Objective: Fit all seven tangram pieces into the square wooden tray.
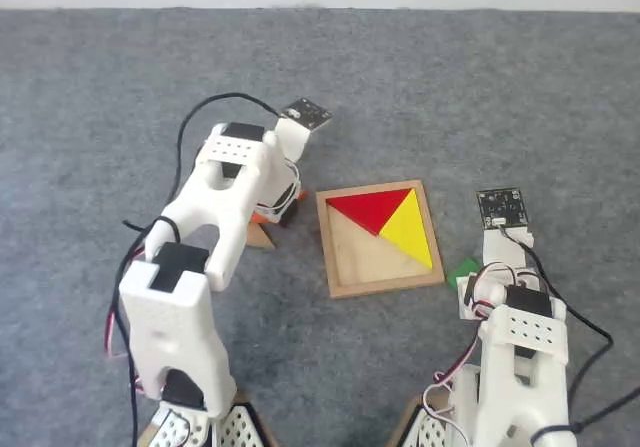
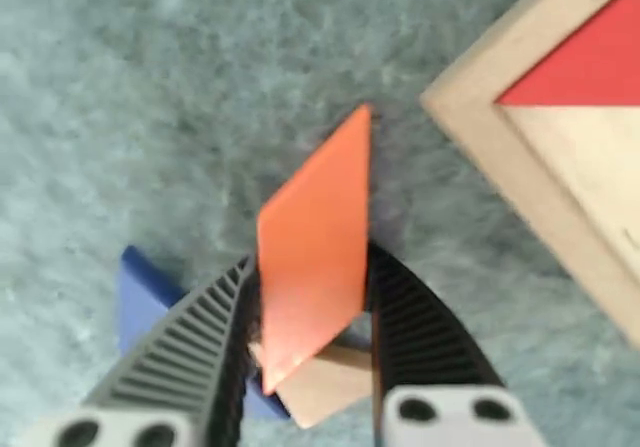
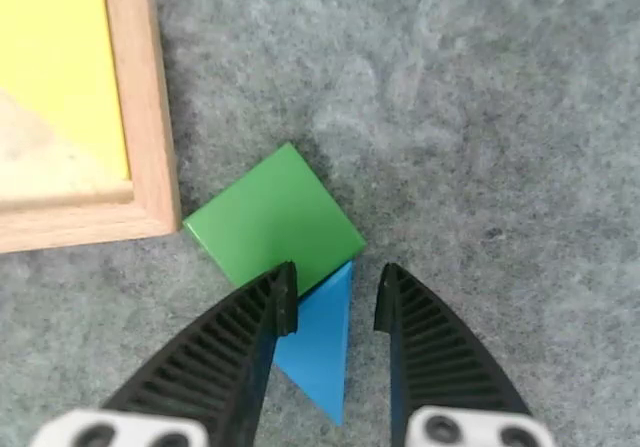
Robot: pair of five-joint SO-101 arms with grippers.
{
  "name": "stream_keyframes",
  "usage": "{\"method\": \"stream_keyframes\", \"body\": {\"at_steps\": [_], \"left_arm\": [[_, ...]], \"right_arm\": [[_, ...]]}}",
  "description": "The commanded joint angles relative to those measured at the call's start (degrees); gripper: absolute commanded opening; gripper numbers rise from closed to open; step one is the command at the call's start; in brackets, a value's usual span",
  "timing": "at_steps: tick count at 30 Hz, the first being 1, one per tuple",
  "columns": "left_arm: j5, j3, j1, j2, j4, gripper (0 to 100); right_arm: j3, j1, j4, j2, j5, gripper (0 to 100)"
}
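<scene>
The square wooden tray [image 1: 336, 277] holds a red triangle [image 1: 368, 208] and a yellow triangle [image 1: 410, 231]. My left gripper [image 2: 310, 317] is shut on an orange parallelogram [image 2: 315, 232], which lies about flat just off the tray's corner [image 2: 470, 107]. A dark blue piece [image 2: 140, 289] and a tan piece [image 2: 322, 387] lie beneath it. My right gripper [image 3: 335, 292] is open. It sits low over the tip of a light blue triangle [image 3: 320, 357], which touches a green square [image 3: 275, 217] beside the tray wall [image 3: 140, 117].
Grey carpet covers the table on all sides. The left arm [image 1: 225, 192] stands over the pieces left of the tray. The right arm [image 1: 515, 337] stands near the front right. Bare wood [image 1: 365, 257] shows in the tray's lower half.
</scene>
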Motion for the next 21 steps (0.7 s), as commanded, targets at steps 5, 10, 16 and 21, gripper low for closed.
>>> {"method": "stream_keyframes", "body": {"at_steps": [5,10,16,21], "left_arm": [[-1.2,-1.8,3.6,-4.4,4.0,4],[-7.4,-1.4,9.4,-13.7,10.4,4],[-21.6,3.5,18.8,-21.6,13.1,4],[-32.7,8.2,20.7,-20.2,7.2,4]], "right_arm": [[-0.3,0.5,-1.0,-1.1,0.6,14.4],[-0.3,0.5,-1.0,-1.2,0.6,14.4],[-0.3,0.5,-1.0,-1.3,0.6,14.4],[-0.3,0.5,-1.0,-1.4,0.8,14.4]]}}
